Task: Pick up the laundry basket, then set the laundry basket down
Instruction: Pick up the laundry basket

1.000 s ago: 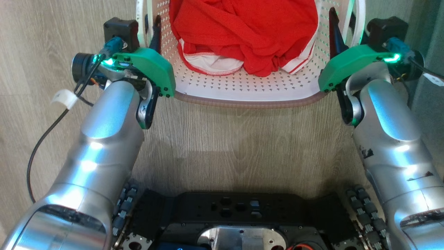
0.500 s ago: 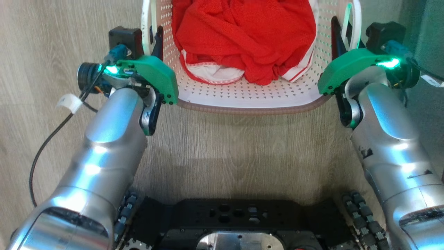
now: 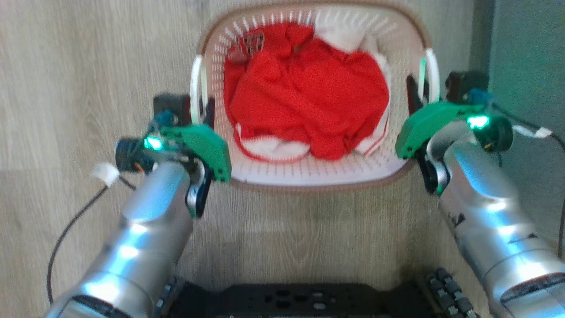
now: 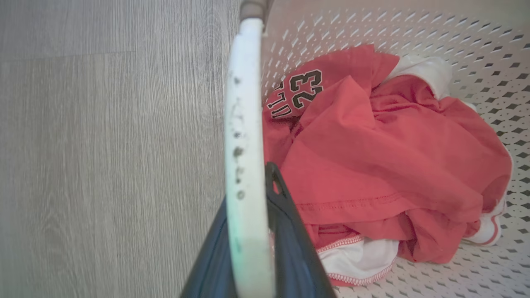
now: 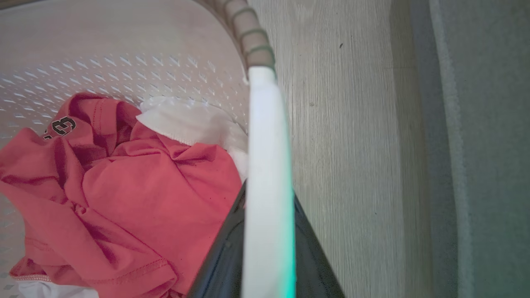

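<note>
My left fingers point(image 4: 285, 223) and right fingers point(image 5: 223, 256) are clamped on the side handles point(image 3: 198, 88) of the laundry basket point(image 3: 318, 172), upper centre of the head view, so I should move both sides evenly to keep it level.

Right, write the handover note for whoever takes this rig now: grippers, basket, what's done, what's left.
Grippers: the left gripper is shut on the left handle of the laundry basket, a dark finger on either side. The right gripper is shut on the right handle the same way.
Basket: upright over the wood floor ahead of the robot, with red and white clothing inside.
Done: both handles gripped. Whether the basket is off the floor cannot be told.
Left: lift if it is not up, then set it down level and open both grippers.
</note>
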